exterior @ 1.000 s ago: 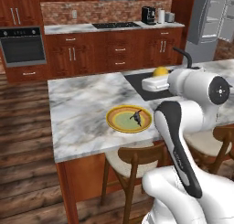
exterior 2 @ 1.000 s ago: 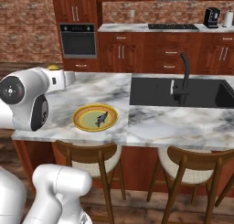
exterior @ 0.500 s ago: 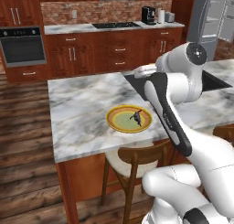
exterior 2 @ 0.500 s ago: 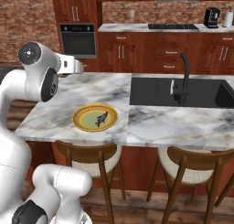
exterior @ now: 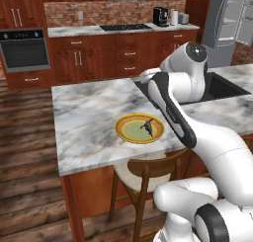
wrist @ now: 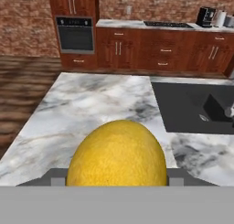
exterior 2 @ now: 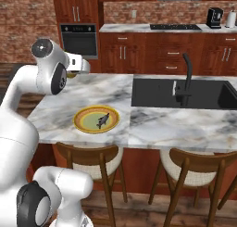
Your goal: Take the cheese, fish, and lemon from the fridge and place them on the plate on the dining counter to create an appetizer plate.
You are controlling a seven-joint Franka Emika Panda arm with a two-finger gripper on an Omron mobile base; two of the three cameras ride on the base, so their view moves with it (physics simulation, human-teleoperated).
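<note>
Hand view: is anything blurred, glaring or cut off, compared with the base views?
Hand view: the lemon looms large, evenly lit, its bottom cut off. Left base view: sharp, fish on the plate legible. Right base view: faint sheen on the dining counter.

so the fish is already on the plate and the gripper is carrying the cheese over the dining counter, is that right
Not quite. The fish is on the plate, but the gripper is carrying the lemon, not the cheese, over the dining counter. The hand view shows a round yellow fruit between the jaws.
</note>
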